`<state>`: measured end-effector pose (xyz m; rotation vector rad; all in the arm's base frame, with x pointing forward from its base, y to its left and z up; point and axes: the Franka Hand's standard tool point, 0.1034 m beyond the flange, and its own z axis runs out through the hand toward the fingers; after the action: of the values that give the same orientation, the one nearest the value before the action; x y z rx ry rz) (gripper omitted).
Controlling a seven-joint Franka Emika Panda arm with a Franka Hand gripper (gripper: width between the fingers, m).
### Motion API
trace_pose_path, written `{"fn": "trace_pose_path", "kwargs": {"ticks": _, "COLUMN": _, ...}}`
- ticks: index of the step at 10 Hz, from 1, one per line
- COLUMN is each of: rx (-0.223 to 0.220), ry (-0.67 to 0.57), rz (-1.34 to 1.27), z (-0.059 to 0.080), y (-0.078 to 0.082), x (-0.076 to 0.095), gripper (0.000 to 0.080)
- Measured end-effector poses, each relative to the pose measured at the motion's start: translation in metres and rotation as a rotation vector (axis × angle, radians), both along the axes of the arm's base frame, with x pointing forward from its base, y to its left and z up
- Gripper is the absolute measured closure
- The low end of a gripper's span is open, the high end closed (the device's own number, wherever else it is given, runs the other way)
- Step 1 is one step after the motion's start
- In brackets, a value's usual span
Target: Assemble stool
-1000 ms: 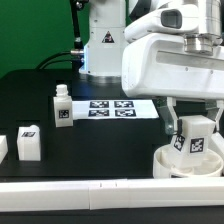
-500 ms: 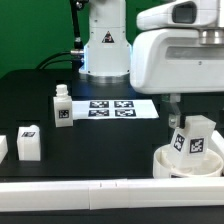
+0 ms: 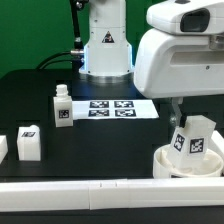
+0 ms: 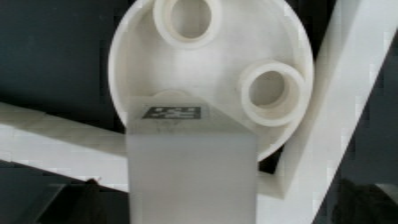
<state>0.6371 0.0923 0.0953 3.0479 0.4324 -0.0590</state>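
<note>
— Reading from the exterior view's left, what do you have?

— Well apart from the seat (image 3: 166,162), on that side, two loose parts stand on the bench (image 3: 110,150): a squat leg (image 3: 27,143) farthest off, then an upright leg (image 3: 62,108) nearer the seat. On the seat itself stands the third leg (image 3: 196,140), its long axis nearly upright, leaning slightly.

— And your pincer (image 3: 181,118)?

— Right above the seat, at the third leg's upper end; your wrist view looks down along that leg onto the seat. One dark finger (image 3: 173,113) shows just beside it. The jaws stand wide. I'd judge its seating wants checking before you lift away.
</note>
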Motion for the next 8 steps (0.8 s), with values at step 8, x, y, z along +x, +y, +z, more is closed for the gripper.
{"fn": "trace_pose_path", "kwargs": {"ticks": 8, "rx": -0.037, "ry": 0.037, "rz": 0.752, "z": 0.0055, "y": -0.0061, "x": 0.0059, "gripper": 0.015}}
